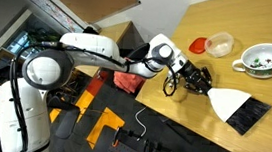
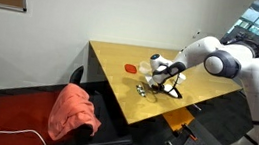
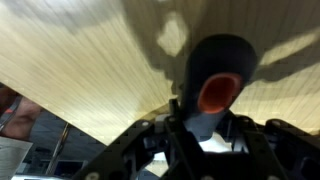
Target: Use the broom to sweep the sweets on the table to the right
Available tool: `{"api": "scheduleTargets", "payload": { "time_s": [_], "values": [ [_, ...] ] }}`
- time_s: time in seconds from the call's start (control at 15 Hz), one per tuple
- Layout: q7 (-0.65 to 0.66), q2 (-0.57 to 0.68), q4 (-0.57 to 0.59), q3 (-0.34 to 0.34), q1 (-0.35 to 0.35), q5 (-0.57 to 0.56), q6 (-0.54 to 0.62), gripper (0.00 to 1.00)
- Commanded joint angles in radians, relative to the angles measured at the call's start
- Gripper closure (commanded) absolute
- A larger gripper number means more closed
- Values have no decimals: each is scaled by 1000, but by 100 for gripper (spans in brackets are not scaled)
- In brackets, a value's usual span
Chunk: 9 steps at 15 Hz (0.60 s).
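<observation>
The broom (image 1: 232, 102) lies low over the table (image 1: 231, 25) near its front edge. Its white fan body ends in a black bristle edge (image 1: 250, 116) that points away from the arm. My gripper (image 1: 193, 78) is shut on the broom's short dark handle. In the wrist view the handle (image 3: 215, 70), with a red-orange end, stands between the fingers of my gripper (image 3: 200, 140) over the wood (image 3: 80, 60). In an exterior view the gripper (image 2: 167, 77) holds the broom (image 2: 146, 88) near the table's front edge. The sweets show only as small pieces.
A green-rimmed white cup (image 1: 262, 60), a clear tub (image 1: 220, 42) and a red lid (image 1: 199, 44) stand behind the broom. A chair with a pink cloth (image 2: 72, 111) is beside the table. Orange-and-black gear (image 1: 101, 123) lies on the floor.
</observation>
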Motion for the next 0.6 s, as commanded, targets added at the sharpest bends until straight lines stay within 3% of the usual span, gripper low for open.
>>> {"api": "scheduleTargets", "payload": {
  "time_s": [0.0, 0.53],
  "values": [
    [-37, -151, -187, -32, 39, -46, 118, 88],
    [-186, -403, -455, -74, 78, -138, 273, 88]
  ]
}}
